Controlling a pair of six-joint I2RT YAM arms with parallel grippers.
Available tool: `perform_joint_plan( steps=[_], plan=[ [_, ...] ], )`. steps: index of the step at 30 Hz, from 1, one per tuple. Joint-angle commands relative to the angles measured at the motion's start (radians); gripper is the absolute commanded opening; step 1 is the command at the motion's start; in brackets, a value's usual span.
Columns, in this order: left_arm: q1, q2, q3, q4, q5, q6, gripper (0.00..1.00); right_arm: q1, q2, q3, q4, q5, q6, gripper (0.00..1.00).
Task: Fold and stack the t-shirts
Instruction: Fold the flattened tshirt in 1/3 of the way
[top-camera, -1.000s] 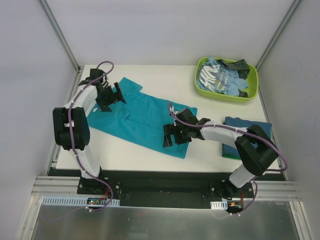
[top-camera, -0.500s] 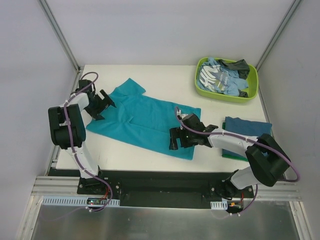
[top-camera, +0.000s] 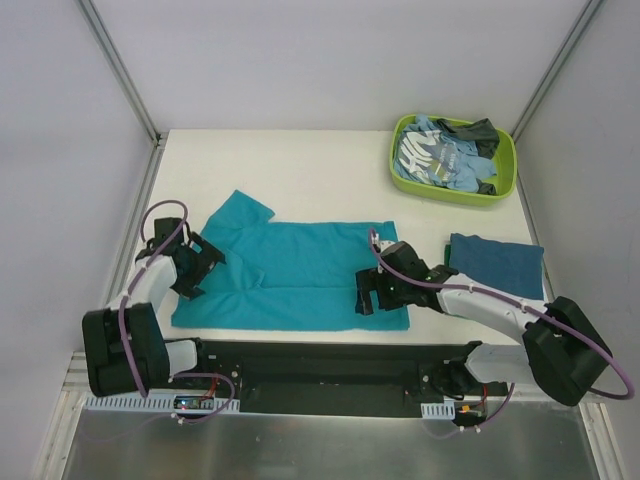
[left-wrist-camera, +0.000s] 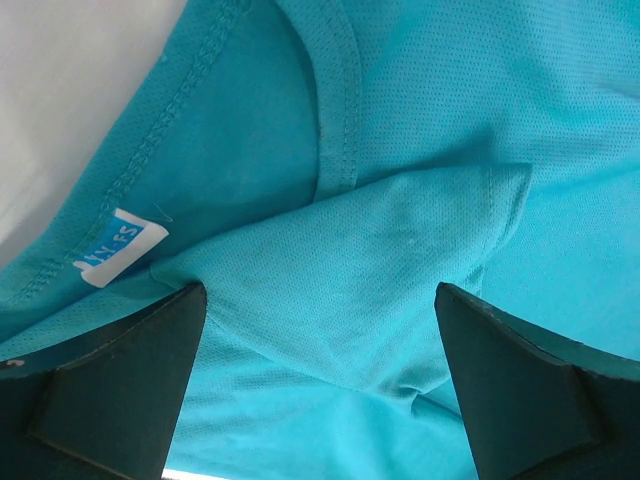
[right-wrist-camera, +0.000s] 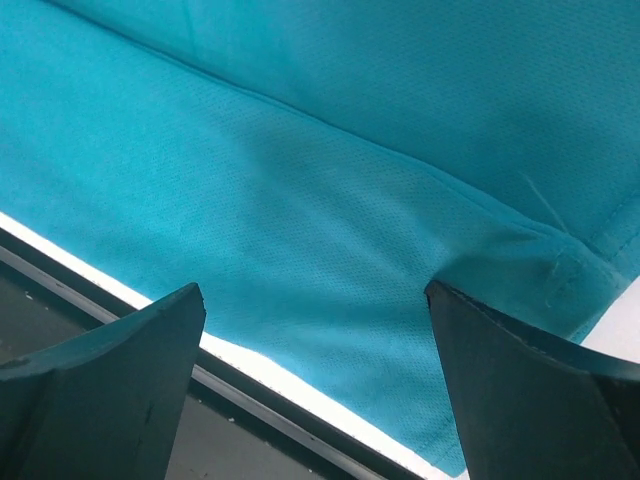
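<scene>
The bright teal t-shirt (top-camera: 290, 275) lies spread flat along the table's near edge, collar end to the left. My left gripper (top-camera: 198, 266) is open over the collar end. In the left wrist view its gripper (left-wrist-camera: 320, 400) straddles a folded flap of the shirt (left-wrist-camera: 420, 260), near the neck label (left-wrist-camera: 122, 246). My right gripper (top-camera: 366, 296) is open over the hem end. In the right wrist view its gripper (right-wrist-camera: 315, 390) spans the shirt (right-wrist-camera: 330, 200) at the table's front edge (right-wrist-camera: 260, 375). A folded darker blue-teal shirt (top-camera: 495, 262) lies at the right.
The lime-green tub (top-camera: 396, 172) stands at the back right, holding a light blue printed shirt (top-camera: 425, 155) and a dark grey shirt (top-camera: 478, 133). A green cloth edge (top-camera: 455, 310) shows under the folded shirt. The black base rail runs just below the table's front edge.
Both grippers have moved toward the near edge and the teal shirt has come with them. It has turned from a slant to lying straight along the front edge.
</scene>
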Motion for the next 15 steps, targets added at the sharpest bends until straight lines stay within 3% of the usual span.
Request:
perform_joint_plan(
  steps=[1,7,15],
  plan=[
    [0.008,-0.151,-0.129,-0.074,-0.098,-0.086,0.99,-0.021,-0.055,-0.041,-0.116,0.04,-0.032,0.96],
    [0.007,-0.248,-0.149,-0.08,-0.057,-0.081,0.99,-0.038,-0.072,-0.038,-0.12,0.012,-0.043,0.96],
    [0.007,-0.165,-0.063,-0.077,-0.098,-0.034,0.99,-0.061,-0.06,-0.047,-0.116,-0.006,-0.045,0.96]
  ],
)
